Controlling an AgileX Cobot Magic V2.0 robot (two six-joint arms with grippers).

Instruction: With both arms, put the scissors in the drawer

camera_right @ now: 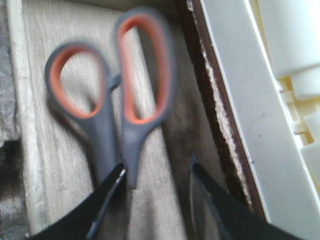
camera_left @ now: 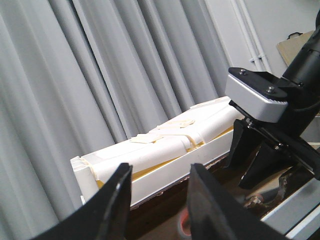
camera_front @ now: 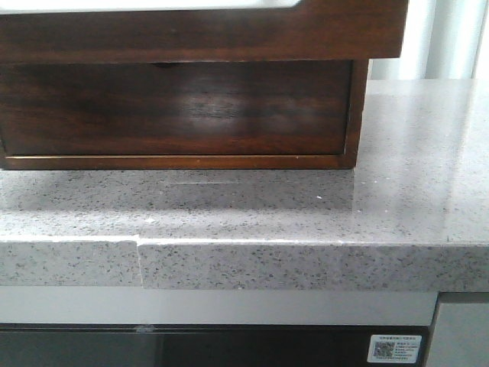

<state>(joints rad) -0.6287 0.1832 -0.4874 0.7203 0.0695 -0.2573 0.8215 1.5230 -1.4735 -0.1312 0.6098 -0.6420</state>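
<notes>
The scissors, with grey handles and orange inner loops, lie flat on the pale inside floor of the drawer in the right wrist view. Their blades are hidden under my fingers. My right gripper is open just above them, and its one fingertip overlaps the handle shank. In the front view the dark brown drawer juts out from the top of the wooden box, and neither gripper shows. My left gripper is open and empty above dark wood. A small orange bit shows between its fingers.
The box stands on a speckled grey stone counter. A long white foam piece lies on top of the box, also in the right wrist view. Grey curtains hang behind. My right arm is close beside the left gripper.
</notes>
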